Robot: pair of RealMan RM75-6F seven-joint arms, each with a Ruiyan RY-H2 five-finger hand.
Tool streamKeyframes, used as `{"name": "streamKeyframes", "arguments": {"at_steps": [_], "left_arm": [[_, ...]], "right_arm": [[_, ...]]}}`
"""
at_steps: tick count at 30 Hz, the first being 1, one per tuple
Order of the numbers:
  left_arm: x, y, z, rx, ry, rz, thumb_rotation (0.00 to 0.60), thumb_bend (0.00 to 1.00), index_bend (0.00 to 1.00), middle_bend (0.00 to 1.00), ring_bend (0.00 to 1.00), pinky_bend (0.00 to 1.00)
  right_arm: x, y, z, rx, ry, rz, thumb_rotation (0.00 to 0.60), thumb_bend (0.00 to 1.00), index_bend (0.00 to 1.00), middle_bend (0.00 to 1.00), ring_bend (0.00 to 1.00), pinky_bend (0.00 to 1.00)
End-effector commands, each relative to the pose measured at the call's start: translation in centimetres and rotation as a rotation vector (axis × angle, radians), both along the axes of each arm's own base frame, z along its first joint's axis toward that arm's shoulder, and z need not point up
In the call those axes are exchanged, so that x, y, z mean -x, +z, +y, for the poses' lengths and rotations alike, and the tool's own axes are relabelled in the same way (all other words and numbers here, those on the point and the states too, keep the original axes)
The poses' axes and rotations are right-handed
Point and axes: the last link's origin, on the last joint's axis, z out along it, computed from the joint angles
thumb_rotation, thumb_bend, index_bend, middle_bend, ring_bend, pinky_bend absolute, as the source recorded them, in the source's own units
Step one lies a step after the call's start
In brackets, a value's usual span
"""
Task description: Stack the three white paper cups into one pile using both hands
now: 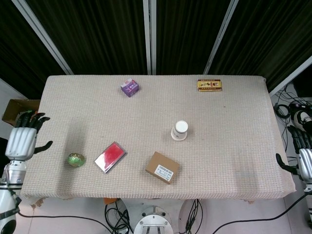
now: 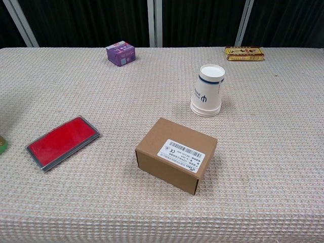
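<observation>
A pile of white paper cups (image 1: 180,130) (image 2: 208,96) stands upside down near the middle of the table, with blue print on its side. How many cups are in it cannot be told. My left hand (image 1: 22,139) hangs off the table's left edge, fingers spread and empty. Beyond the right edge, my right hand (image 1: 302,156) is partly cut off by the frame, fingers apart and holding nothing. Neither hand shows in the chest view.
A brown cardboard box (image 1: 162,167) (image 2: 175,154) lies in front of the cups. A red flat case (image 1: 110,157) (image 2: 62,141) and a green round object (image 1: 75,159) sit at the left. A purple box (image 1: 129,87) (image 2: 120,53) and a yellow packet (image 1: 209,85) (image 2: 244,53) lie at the far side.
</observation>
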Motion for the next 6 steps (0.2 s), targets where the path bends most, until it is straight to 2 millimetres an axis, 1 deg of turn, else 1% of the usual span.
{"name": "streamKeyframes", "arguments": {"at_steps": [1,3,6], "left_arm": [[1.8,0.8,-5.0,-0.014,0.025,-0.002,0.600,0.15,0.25,0.18,0.11,0.12],[2.2,0.8,-6.7,-0.029,0.035,-0.014,0.600,0.15,0.25,0.17,0.11,0.11],[2.6,0.7,-8.4,-0.028,0.057,-0.016,0.600,0.15,0.25,0.17,0.11,0.12]], "right_arm": [[-0.2,-0.7,1.1,0.010,0.006,-0.009,0.600,0.31,0.00,0.03,0.00,0.00],[-0.4,-0.9,1.4,0.011,0.014,-0.008,0.600,0.31,0.00,0.03,0.00,0.00],[-0.7,-1.2,1.6,0.000,0.024,-0.005,0.600,0.31,0.00,0.03,0.00,0.00]]}}
